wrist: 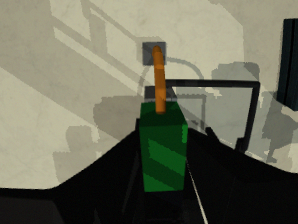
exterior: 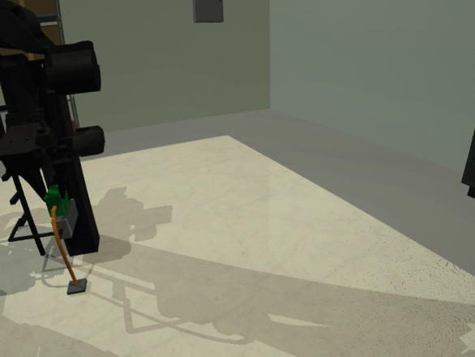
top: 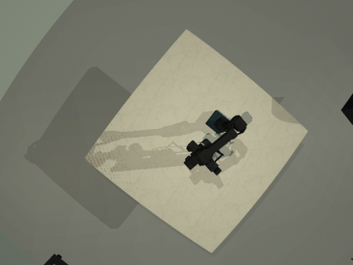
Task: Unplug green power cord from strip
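Overhead, black arm (top: pixel 217 144) crosses the pale marbled square worktop (top: pixel 168 211) on grey floor. Sideways, the blocky green plug (exterior: pixel 56 200) sits against the grey strip (exterior: pixel 66 221), its orange cord (exterior: pixel 61 247) curving down. Wrist-on, the pincer (wrist: pixel 162 192) is clamped on the plug.

Pale marble worktop (exterior: pixel 259 211); green walls (exterior: pixel 365 73); grey wall panel (exterior: pixel 207 10).

The arm (top: pixel 220 141) is showing matte black, boxy links, round black joint housings and a dark teal base (top: pixel 212 120).
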Tool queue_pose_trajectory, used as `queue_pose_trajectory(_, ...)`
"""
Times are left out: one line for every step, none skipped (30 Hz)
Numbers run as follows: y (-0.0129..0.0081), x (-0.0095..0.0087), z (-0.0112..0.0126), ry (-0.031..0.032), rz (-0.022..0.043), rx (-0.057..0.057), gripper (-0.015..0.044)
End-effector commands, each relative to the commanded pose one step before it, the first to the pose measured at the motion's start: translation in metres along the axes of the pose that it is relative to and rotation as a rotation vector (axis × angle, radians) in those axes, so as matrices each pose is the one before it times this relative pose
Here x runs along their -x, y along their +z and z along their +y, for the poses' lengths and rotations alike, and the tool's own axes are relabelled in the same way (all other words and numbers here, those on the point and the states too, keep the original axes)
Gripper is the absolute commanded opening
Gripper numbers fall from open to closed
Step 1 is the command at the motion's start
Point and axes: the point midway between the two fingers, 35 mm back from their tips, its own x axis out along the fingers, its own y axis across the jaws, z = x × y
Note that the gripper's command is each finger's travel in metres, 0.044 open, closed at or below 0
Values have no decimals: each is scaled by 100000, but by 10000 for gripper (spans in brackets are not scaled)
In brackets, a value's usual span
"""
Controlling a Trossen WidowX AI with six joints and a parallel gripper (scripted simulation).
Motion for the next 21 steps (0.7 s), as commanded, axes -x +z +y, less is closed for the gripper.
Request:
queue_pose_trajectory(2747,242,9,227,-6222,-2671,0)
queue_pose_trajectory(166,1,-3,0,-16,-9,0)
queue_pose_trajectory(166,1,-6,0,-16,-9,0)
queue_pose_trajectory(166,1,-8,-1,-16,-9,0)
queue_pose_trajectory(161,1,-10,-1,-15,-9,0)
queue_pose_trajectory(161,2,-13,-1,-15,-9,0)
queue_pose_trajectory(161,2,-15,-1,-15,-9,0)
queue_pose_trajectory(161,2,-18,-2,-15,-9,0)
queue_pose_trajectory(162,2,-21,-2,-15,-9,0)
queue_pose_trajectory(162,2,-24,-2,-15,-9,0)
queue_pose_trajectory(162,2,-27,-3,-15,-9,0)
queue_pose_trajectory(162,2,-30,-3,-14,-9,0)
queue_pose_trajectory(162,2,-32,-3,-14,-9,0)
queue_pose_trajectory(-135,-8,-2,-1,18,-22,26)
queue_pose_trajectory(-291,-17,-6,-4,40,-47,53)
queue_pose_trajectory(-442,-26,-16,-7,61,-71,79)
queue_pose_trajectory(-207,-12,-10,-4,29,-34,105)
queue_pose_trajectory(0,0,0,0,0,0,131)
queue_pose_trajectory(0,0,0,0,0,0,157)
queue_pose_trajectory(0,0,0,0,0,0,184)
queue_pose_trajectory(0,0,0,0,0,0,210)
